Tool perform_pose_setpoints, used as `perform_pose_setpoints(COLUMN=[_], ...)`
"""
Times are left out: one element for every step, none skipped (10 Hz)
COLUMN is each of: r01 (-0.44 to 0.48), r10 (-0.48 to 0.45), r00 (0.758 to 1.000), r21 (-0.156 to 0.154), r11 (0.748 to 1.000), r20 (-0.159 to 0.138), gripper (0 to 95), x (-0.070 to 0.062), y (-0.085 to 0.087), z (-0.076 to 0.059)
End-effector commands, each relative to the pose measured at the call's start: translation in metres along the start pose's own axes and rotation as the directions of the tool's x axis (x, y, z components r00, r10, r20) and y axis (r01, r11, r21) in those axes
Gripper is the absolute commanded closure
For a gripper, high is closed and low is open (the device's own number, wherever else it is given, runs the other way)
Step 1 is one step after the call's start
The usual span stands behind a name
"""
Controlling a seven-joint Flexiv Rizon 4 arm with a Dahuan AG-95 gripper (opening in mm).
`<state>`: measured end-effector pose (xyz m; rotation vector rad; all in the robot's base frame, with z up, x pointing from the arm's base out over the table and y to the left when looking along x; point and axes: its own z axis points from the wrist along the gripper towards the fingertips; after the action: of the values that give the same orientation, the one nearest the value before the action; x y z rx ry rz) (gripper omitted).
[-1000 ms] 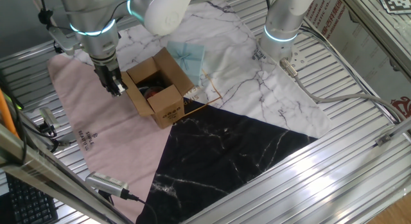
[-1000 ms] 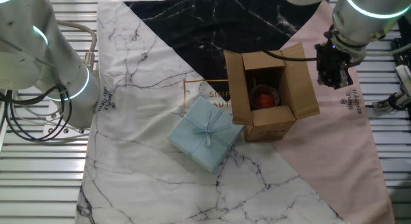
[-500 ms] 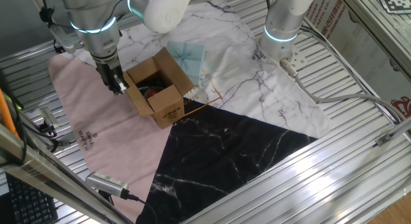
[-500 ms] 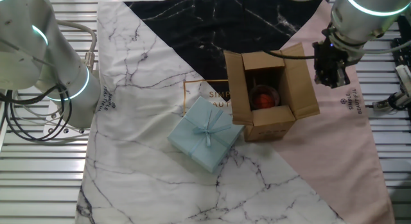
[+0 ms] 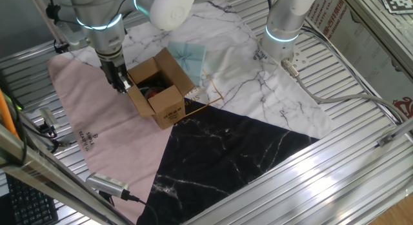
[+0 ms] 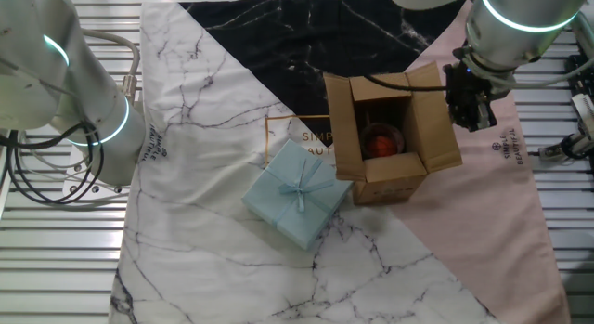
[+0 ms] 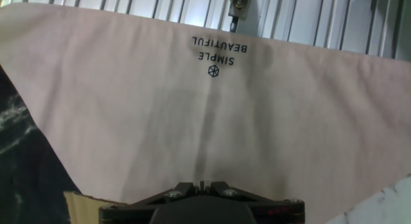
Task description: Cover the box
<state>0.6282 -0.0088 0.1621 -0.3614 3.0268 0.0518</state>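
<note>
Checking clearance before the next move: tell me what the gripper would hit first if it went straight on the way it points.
The gripper points down beside the box, by its outer side flap. Straight on, it would probably meet the pink cloth first, as the hand view shows mostly cloth ahead. It may graze the flap edge; depth is unclear.

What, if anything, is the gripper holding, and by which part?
Nothing visibly held. The gripper sits beside the box's outer side flap; whether it touches the flap cannot be told.
</note>
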Motion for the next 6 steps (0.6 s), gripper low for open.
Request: perform_pose_setpoints(r01=[-0.004,-0.006,-0.009,-0.01,-0.011,-0.011], r10=[0.004,0.006,0.009,0.01,0.011,0.011], r00=[1.0,1.0,1.0,1.0,1.0,1.0], r21=[0.0,0.0,0.0,-0.002,0.0,0.0], r11=[1.0,1.0,1.0,1.0,1.0,1.0], r20=[0.0,-0.001,-0.001,0.001,0.002,0.003], gripper=[95.0,95.0,95.0,95.0,95.0,95.0], x=[0.0024,0.0031,0.0044,0.006,0.0086,0.0104], y=[0.0025,0.0037,0.0051,0.0054,0.0057,0.0058], z=[-0.0042,-0.0062,-0.0085,-0.009,-0.0093,-0.0093])
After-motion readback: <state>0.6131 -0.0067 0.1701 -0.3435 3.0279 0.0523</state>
